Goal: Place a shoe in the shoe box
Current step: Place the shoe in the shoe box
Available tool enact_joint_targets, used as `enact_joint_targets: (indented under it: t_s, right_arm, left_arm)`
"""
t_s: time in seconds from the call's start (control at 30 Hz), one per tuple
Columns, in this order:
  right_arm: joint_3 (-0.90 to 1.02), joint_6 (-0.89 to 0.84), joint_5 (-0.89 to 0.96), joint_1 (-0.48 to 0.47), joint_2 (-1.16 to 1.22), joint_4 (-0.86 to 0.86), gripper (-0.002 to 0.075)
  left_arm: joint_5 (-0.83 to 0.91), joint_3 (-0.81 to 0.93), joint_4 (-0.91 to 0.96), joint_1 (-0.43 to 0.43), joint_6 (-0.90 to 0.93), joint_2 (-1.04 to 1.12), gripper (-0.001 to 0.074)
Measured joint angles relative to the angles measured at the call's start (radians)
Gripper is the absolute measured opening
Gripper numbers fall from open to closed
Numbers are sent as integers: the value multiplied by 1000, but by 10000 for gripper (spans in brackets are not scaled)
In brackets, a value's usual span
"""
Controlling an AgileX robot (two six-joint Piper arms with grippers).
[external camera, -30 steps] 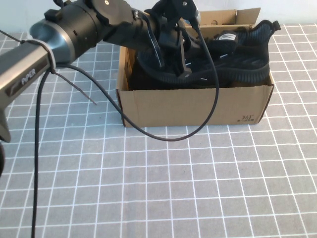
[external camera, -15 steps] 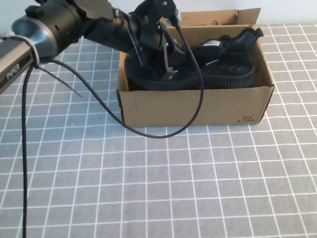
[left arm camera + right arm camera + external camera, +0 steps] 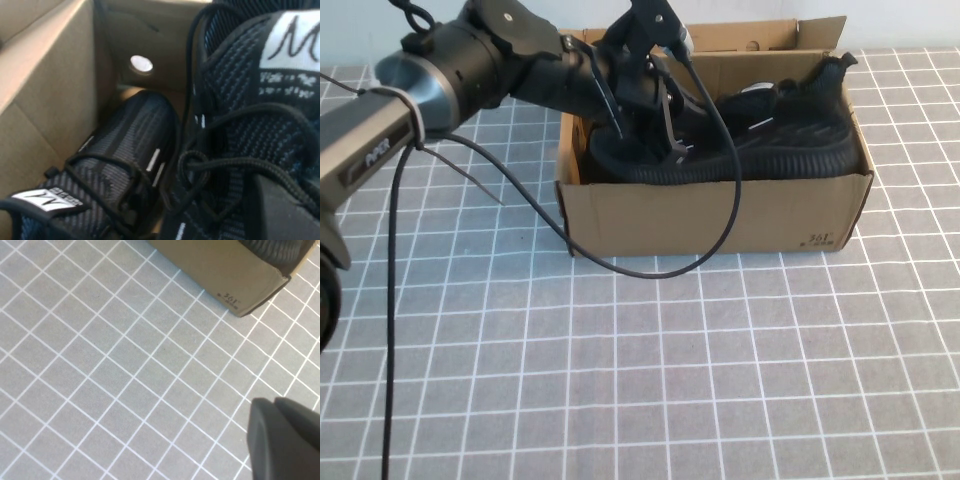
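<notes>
Shoe: black knit-mesh sneaker with white dashes, black laces and white tongue label [image 3: 770,135], lying in the box, sole rim along the front wall, heel raised at the robot's right end above the rim; not fully seated, by judgement.
Shoe box: brown corrugated cardboard rectangular box with hinged flap lid [image 3: 720,215], lid open at the back.
Mate: second black knit sneaker [image 3: 115,165], deeper in the box, just beside the first.
Left gripper: [image 3: 650,115] over the box's left end, at the lace area; fingers closed on the sneaker [image 3: 235,150], one dark finger [image 3: 285,210] against the laces.
Right gripper: [image 3: 285,440] clenched, holding nothing, hanging over the grey gridded mat [image 3: 100,365], apart from the box's printed corner.
Key relation: sneaker's long axis parallel to the box's long side, running from the left gripper toward the robot's right; left arm much the nearer.
Next move, by judgement: lower and let go.
</notes>
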Motion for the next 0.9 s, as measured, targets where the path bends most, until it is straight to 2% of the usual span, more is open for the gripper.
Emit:
enact_joint_targets:
  t_s: [0.4,0.7,0.9]
  right_arm:
    - [0,0,0,0,0,2,-16]
    - [0,-2,0,0,0,2,-16]
    - [0,-2,0,0,0,2,-16]
  left_arm:
    - [-63,-4,-63,0,69,29,21]
    - [30,-4,-50,0,116,30,21]
    - [32,-6,3,0,121,30,21]
